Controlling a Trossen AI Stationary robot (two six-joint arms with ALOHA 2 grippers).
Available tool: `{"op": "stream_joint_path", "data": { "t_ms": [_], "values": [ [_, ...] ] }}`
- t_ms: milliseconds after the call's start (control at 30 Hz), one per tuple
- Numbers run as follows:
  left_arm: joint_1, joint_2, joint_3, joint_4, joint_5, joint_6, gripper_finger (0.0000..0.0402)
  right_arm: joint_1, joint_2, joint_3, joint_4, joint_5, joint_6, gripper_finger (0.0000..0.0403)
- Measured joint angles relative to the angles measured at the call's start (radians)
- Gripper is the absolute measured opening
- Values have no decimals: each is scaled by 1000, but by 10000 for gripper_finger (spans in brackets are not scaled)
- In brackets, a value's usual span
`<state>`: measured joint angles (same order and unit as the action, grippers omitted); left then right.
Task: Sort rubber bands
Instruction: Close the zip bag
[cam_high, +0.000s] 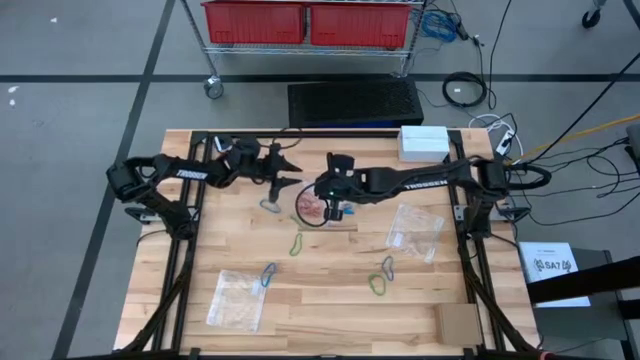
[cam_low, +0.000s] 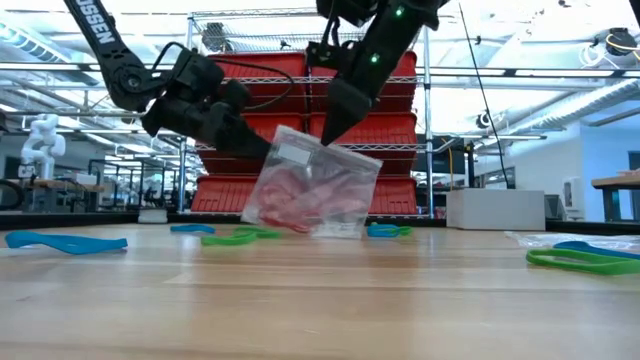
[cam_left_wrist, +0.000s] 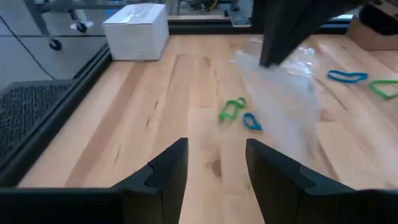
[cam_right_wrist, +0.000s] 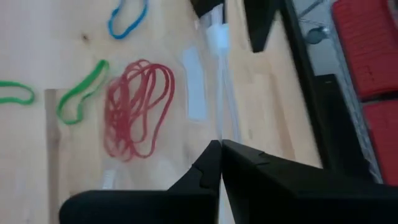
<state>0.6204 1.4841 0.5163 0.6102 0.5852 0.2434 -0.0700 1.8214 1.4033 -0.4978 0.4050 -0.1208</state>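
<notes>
The red rubber bands (cam_right_wrist: 137, 109) sit inside a clear bag (cam_low: 312, 185) that the right pincer (cam_high: 335, 209) pinches up off the desk (cam_high: 330, 300), while the left pincer (cam_high: 287, 171) waits spread beside it, and green and blue bands (cam_high: 381, 275) lie loose, unsorted.

Counts on the table (cam_high: 330, 300)

Three clear plastic bags (cam_high: 415, 228): one holding a bunch of red rubber bands (cam_right_wrist: 137, 106). Loose on the table around that bag: about four green bands (cam_high: 378, 285) and four blue bands (cam_high: 268, 273). One white box (cam_high: 424, 141). Two grippers.
</notes>
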Motion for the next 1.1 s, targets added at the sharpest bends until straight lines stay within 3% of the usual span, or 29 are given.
{"op": "stream_joint_path", "data": {
  "t_ms": [200,333,500,933,1100],
  "values": [
    [47,0,0,-10,197,-41,167,0,-39,0,-11,15,-1,0],
    [54,0,0,76,302,-137,167,0,-44,0,-13,15,-3,0],
    [38,0,1,198,317,-242,167,0,-43,0,-11,14,-4,0],
    [-18,0,1,180,214,-241,165,0,-43,0,-7,13,-8,0],
    [-32,0,1,173,165,-228,124,0,-43,0,1,13,-8,0]
  ]
}}
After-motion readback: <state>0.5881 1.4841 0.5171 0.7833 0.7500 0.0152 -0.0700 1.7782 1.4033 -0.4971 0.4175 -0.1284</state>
